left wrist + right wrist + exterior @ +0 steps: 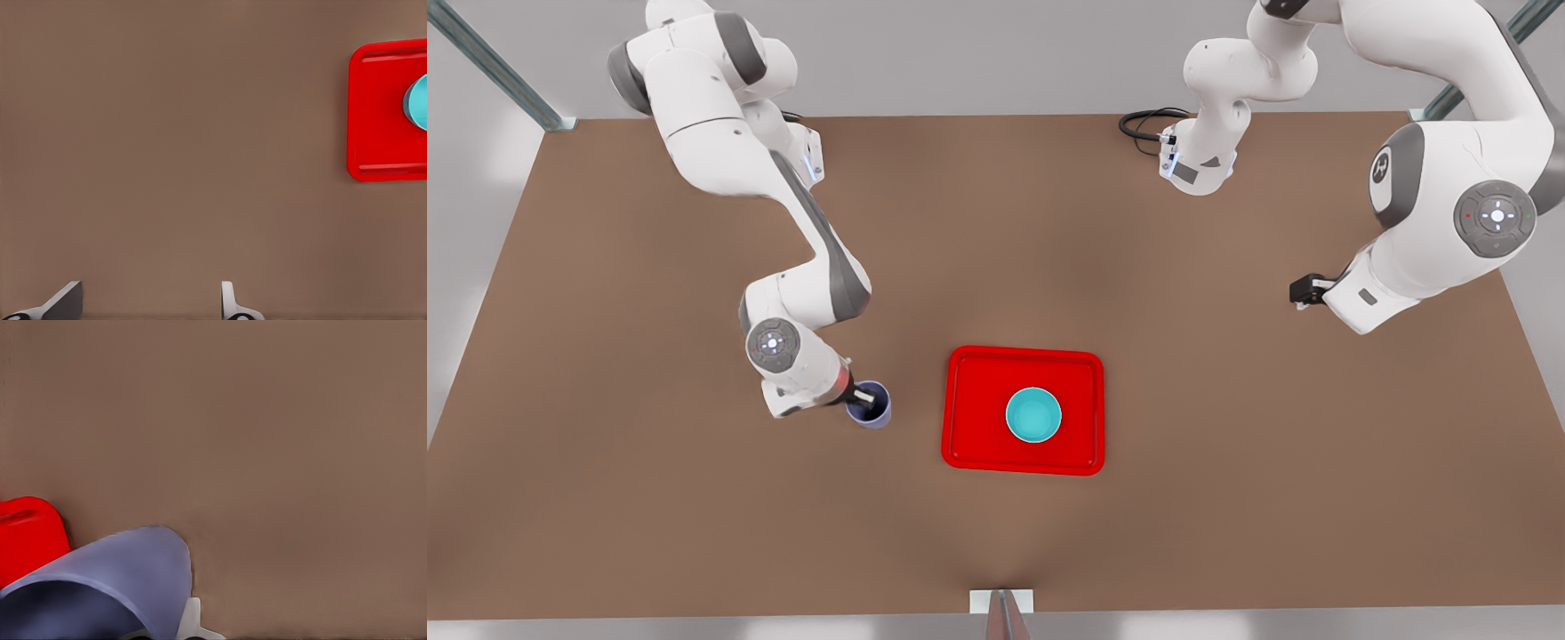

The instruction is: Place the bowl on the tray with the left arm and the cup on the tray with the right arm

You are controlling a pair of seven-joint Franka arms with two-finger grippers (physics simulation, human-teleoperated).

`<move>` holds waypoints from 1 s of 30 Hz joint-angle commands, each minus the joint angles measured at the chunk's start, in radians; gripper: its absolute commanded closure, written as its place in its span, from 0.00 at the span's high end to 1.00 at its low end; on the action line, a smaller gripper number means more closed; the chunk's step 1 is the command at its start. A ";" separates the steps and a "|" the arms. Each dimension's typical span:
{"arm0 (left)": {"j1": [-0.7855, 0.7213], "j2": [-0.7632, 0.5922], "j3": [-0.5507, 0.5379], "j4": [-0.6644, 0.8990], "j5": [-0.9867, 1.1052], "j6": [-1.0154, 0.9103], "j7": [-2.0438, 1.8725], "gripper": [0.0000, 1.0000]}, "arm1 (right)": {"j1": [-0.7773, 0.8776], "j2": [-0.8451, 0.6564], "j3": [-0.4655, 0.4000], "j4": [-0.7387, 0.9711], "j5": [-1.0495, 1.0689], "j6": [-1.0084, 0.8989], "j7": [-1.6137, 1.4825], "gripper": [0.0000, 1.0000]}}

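The teal bowl [1033, 415] sits in the middle of the red tray [969, 373], which lies at the table's centre. The lavender cup [871, 407] is held up above the table off the tray's edge, toward the front view's left. My right gripper [863, 396] reaches down over its rim, shut on the cup wall [127, 573]; one finger [191, 619] lies against the outside, the other is hidden inside. My left gripper [1303, 290] hangs open over bare table at the front view's right, well away from the tray [383, 113] and the bowl [417, 101].
The brown table [1227, 498] stretches wide around the tray. A black cable loop [1143, 123] lies at the far edge. Metal frame posts [507, 76] stand at the back corners, and a bracket [1001, 603] sits at the near edge.
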 commanded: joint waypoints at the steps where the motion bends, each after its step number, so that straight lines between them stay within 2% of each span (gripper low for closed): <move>1: 0.000 0.000 0.000 0.000 0.000 0.000 0.000 1.00 | 0.012 0.001 0.000 0.003 -0.006 0.000 0.022 0.21; 4: 0.000 0.000 0.000 0.000 0.000 0.000 0.000 1.00 | 0.081 0.035 0.000 0.053 -0.008 0.002 0.140 0.21; 8: 0.000 0.001 0.000 0.000 0.000 0.002 0.000 1.00 | 0.191 0.090 0.000 0.069 -0.009 0.127 0.318 0.21; 12: 0.000 -0.002 0.000 0.000 0.000 -0.002 0.000 1.00 | 0.267 0.111 0.000 0.069 -0.011 0.174 0.410 0.21; 27: 0.000 0.018 0.000 -0.002 0.000 -0.008 -0.002 1.00 | 0.279 0.199 -0.003 0.066 -0.028 0.177 0.399 0.21; 28: 0.000 0.018 0.000 -0.002 0.000 -0.008 -0.002 1.00 | 0.279 0.199 -0.003 0.067 -0.028 0.177 0.399 0.34; 29: 0.000 0.018 0.000 -0.002 0.000 -0.012 -0.002 1.00 | 0.279 0.199 -0.003 0.067 -0.028 0.177 0.404 1.00; 30: 0.000 0.018 0.000 -0.002 0.000 -0.012 -0.002 1.00 | 0.281 0.199 -0.003 0.067 -0.029 0.175 0.404 1.00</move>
